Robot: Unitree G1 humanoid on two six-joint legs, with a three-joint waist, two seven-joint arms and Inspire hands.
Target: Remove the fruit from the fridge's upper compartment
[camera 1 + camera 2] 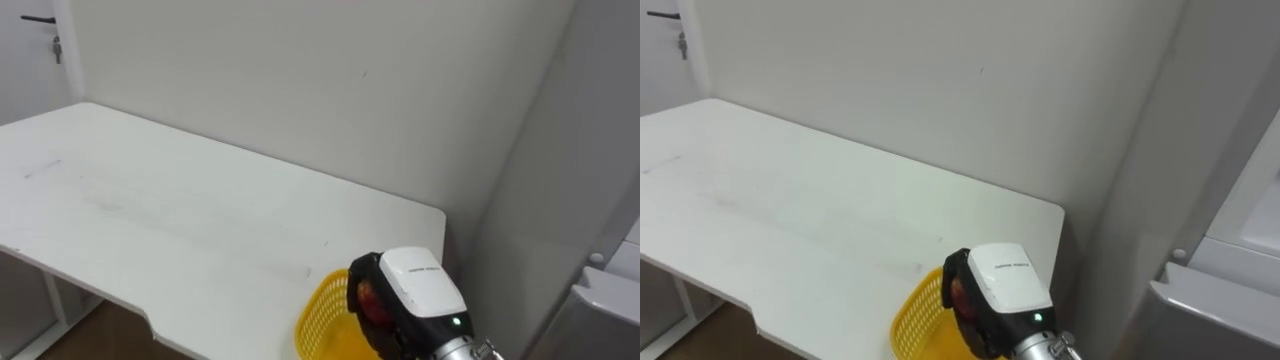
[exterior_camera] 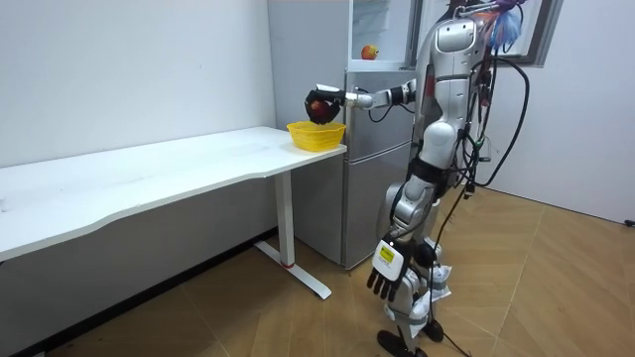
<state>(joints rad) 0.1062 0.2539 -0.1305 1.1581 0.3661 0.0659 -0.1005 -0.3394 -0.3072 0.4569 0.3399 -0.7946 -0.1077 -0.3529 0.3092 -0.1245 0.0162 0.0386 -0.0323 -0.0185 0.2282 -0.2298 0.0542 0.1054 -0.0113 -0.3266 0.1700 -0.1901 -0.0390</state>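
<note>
Closest, the right hand [image 1: 420,292] curls round a red apple [image 1: 366,298], poised over the yellow basket [image 1: 320,322] at the end of the surface [image 1: 200,220], likely to drop it in; the left hand [image 2: 385,270] hangs relaxed, holding nothing.

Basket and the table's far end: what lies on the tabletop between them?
Nothing. From the basket to its far end the table is bare, as the left eye view shows.

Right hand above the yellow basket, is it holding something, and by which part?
Yes: the right hand holds a red apple, fingers curled round its body, above the yellow basket. The left hand hangs open at the robot's side.
</note>
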